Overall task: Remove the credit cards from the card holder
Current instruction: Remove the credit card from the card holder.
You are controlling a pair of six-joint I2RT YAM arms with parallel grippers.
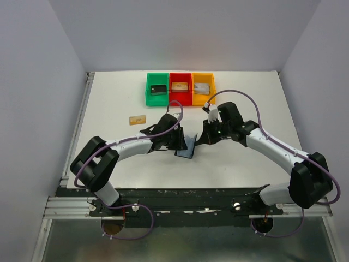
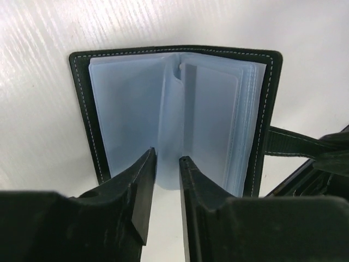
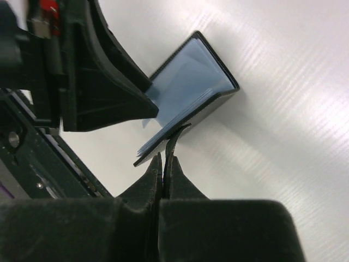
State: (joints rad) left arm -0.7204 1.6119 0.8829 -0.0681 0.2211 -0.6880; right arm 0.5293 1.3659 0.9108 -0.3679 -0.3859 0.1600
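Left end effector (image 2: pixel 168 156): parted narrowly at sleeves (image 2: pixel 131 114) of card holder (image 2: pixel 83 109). Right end effector (image 3: pixel 165 156): clamped on card holder's strap. Could pinch bare sleeve alone, or tug cover from that thin grip.

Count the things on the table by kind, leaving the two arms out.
plastic bins: 3 (green bin, red bin, orange bin)
blocky items inside the bins: 3 (black item, tan item, grey item)
loose tan-gold card: 1
card holder: 1
Total: 8
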